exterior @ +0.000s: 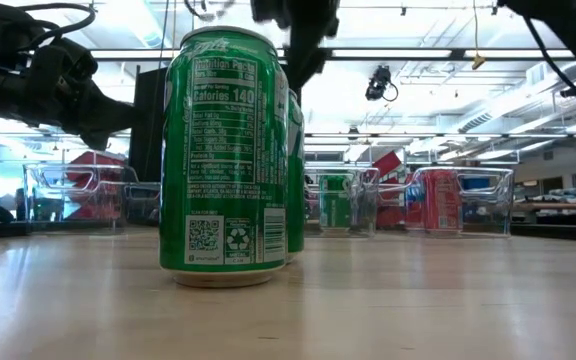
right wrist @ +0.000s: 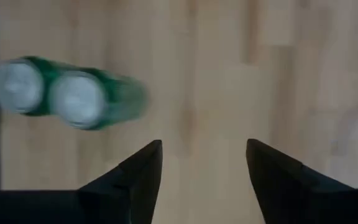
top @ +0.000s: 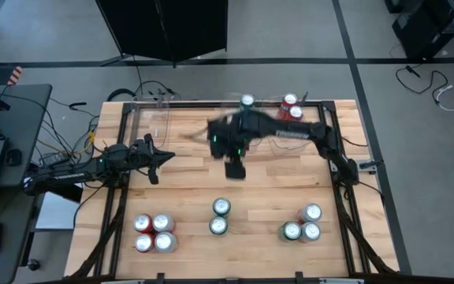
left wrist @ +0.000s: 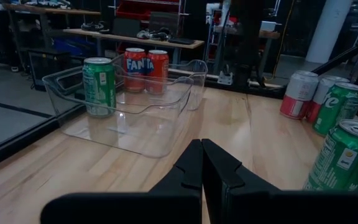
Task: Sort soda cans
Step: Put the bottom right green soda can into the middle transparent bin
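Two green soda cans (top: 220,216) stand upright at the table's near centre; they fill the low view (exterior: 226,155) and show blurred from above in the right wrist view (right wrist: 73,99). My right gripper (top: 235,167) (right wrist: 204,163) hovers open over bare wood just beyond them, pointing down, touching nothing. My left gripper (top: 154,158) (left wrist: 202,163) is shut and empty at the table's left. A green can (top: 247,101) (left wrist: 98,84) stands in the middle clear bin, and two red cans (top: 292,106) (left wrist: 146,68) stand in the right one.
Several cans (top: 154,233) stand grouped at the near left corner and three more (top: 304,225) at the near right. Clear bins (left wrist: 166,106) line the far edge, the left bin (top: 152,114) with nothing seen in it. Bare wood lies between bins and cans.
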